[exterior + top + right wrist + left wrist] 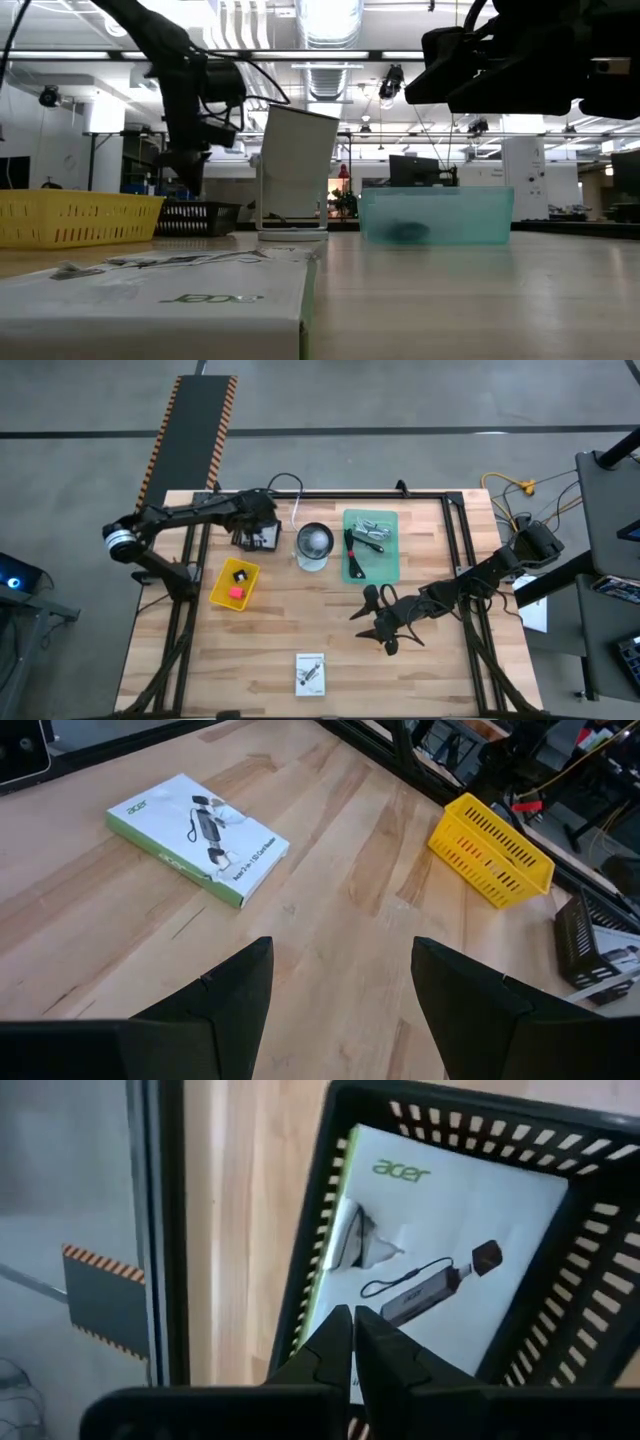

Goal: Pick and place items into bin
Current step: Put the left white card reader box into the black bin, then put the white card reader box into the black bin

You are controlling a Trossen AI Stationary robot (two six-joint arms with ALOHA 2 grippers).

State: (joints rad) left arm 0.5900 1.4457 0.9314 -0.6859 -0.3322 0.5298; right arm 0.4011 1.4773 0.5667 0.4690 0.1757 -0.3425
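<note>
One white card (450,1270) lies in the black basket (258,538) at upper left under my left gripper (355,1342) – fingers pinched shut, empty – while another card (311,673) waits at bottom centre.

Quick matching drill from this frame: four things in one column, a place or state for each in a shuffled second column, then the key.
Things
1. left gripper
2. right gripper
3. yellow basket
4. white box on the table

Place or state
A. lies alone near the front edge of the table
B. shut, over the black basket holding another white box
C. open, above bare wood right of centre
D. holds a pink-red lump and a tiny black cube

Pairs: 1-B, 2-C, 3-D, 4-A
</note>
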